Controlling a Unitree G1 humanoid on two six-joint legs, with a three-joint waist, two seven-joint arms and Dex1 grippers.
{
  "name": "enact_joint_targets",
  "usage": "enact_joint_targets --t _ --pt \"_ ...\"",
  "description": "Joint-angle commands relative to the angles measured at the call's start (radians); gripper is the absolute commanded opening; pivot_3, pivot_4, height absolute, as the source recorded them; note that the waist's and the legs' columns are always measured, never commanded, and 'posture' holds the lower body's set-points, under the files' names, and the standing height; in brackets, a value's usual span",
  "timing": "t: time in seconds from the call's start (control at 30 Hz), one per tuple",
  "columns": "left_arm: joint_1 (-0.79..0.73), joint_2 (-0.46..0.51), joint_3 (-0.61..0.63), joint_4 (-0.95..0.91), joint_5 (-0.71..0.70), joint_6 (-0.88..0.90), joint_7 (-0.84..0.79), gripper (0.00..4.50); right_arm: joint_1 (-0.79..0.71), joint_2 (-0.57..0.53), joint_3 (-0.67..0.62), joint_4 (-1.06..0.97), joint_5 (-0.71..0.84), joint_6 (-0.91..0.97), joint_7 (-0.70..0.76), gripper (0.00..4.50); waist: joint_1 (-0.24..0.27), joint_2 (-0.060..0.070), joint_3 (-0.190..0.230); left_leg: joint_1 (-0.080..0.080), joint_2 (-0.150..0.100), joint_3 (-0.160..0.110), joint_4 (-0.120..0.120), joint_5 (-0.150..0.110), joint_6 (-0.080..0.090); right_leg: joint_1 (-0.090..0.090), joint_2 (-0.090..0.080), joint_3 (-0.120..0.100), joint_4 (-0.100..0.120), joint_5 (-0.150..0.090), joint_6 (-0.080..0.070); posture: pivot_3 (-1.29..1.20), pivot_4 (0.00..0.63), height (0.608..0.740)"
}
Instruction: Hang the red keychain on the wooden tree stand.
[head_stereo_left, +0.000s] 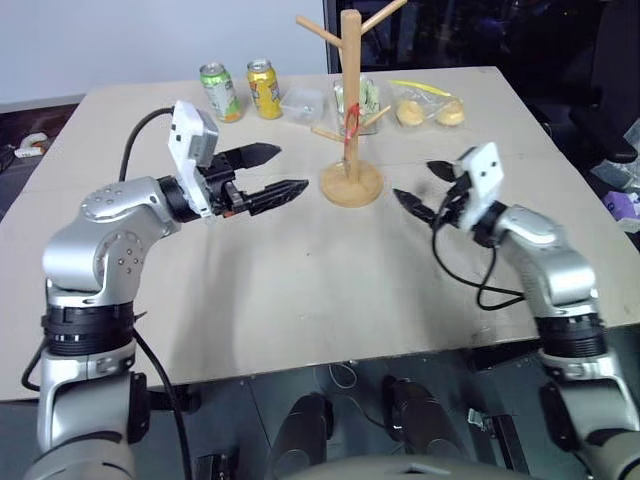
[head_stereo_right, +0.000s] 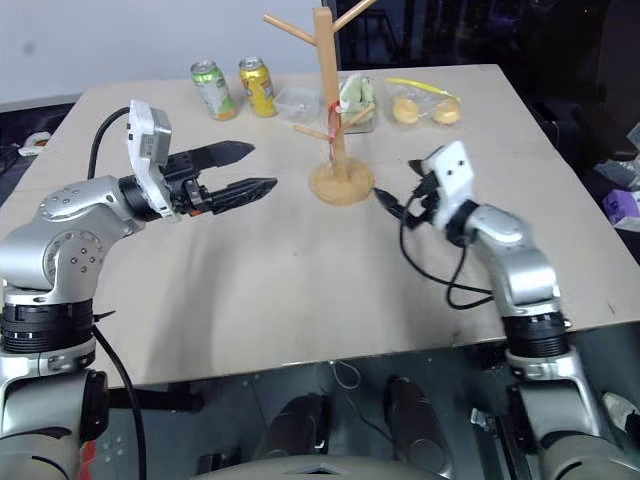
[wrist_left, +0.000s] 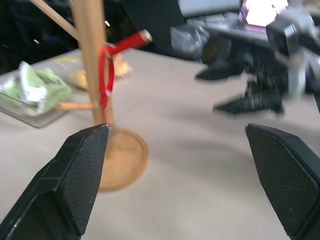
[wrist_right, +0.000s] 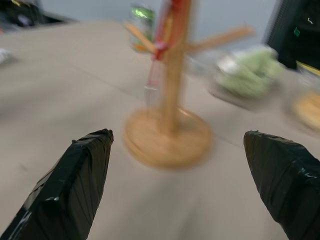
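On the tan table (head_stereo_left: 300, 290) stand two cans (head_stereo_left: 241, 90) and one wooden tree stand (head_stereo_left: 350, 110), the red keychain (head_stereo_left: 352, 122) hanging from a peg. Left gripper (head_stereo_left: 275, 172) and right gripper (head_stereo_left: 425, 188) flank it, both with jaws spread, empty.

Standing on the table (head_stereo_left: 300, 300): one tree stand (head_stereo_left: 350, 120), carrying one red keychain (head_stereo_left: 352, 122). Two cans sitting at the far edge, one green (head_stereo_left: 219, 91), one yellow (head_stereo_left: 264, 88). Three clear food packs (head_stereo_left: 302, 101) lying behind the stand. Two grippers hovering, left (head_stereo_left: 278, 171) and right (head_stereo_left: 425, 187).
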Motion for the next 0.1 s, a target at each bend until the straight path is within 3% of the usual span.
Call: enact_joint_targets --t 0.03,0.1 --pt "-0.02 0.039 -0.014 0.029 0.038 -0.023 -0.044 4.5 0.011 -0.082 -0.079 -0.054 0.064 0.075 0.054 4.46 -0.002 0.0 0.0 0.0 0.0 0.0 0.0 0.0 0.0 0.0 0.0 0.0 0.0 0.0 0.0 0.0 0.15 0.74" --pt "-0.028 0.054 -0.026 0.05 0.056 -0.033 -0.067 4.5 0.04 -0.128 -0.09 -0.072 0.089 0.106 0.09 4.46 -0.003 0.0 0.0 0.0 0.001 0.0 0.0 0.0 0.0 0.0 0.001 0.0 0.0 0.0 0.0 0.0 0.15 0.74"
